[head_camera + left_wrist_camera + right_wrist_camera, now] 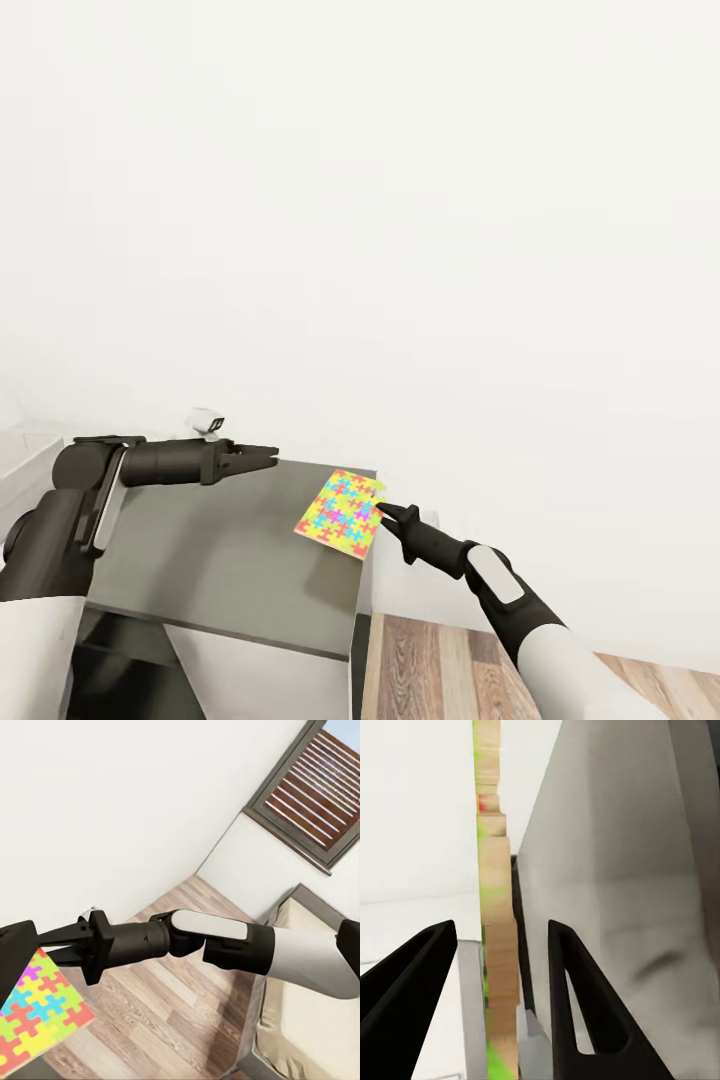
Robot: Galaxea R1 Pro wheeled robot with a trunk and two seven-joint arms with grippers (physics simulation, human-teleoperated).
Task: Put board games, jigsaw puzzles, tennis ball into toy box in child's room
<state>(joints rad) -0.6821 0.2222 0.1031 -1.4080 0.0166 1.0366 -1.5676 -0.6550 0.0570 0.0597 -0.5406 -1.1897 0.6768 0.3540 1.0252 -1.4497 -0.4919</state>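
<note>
Plain white wall backs a dark grey cabinet top (210,540), wood floor beyond. Jigsaw puzzle (341,514) lies at the cabinet's far right corner, one edge overhanging. Right gripper (385,510) is at that edge; right wrist view shows its fingers (412,982) spread, puzzle edge-on between them, seemingly not yet pinched. Left gripper (262,457) hovers over the top, fingers wide open, empty. Advice: slide deeper onto the overhang, keep level, then close.
</note>
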